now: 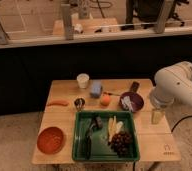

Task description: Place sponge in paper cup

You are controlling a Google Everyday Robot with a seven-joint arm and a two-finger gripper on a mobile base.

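Observation:
The pale blue sponge (96,89) lies on the wooden table (59,125) near the far edge, just right of the white paper cup (83,80), which stands upright. My gripper (157,116) hangs from the white arm (176,85) over the table's right side, well to the right of the sponge and cup, with nothing seen in it.
A green tray (79,150) with grapes, a banana and dark utensils fills the front middle. A purple bowl (131,102), an orange fruit (105,100), a small dark metal cup (79,103), an orange carrot-like item (57,103) and an orange bowl (50,139) are also on the table.

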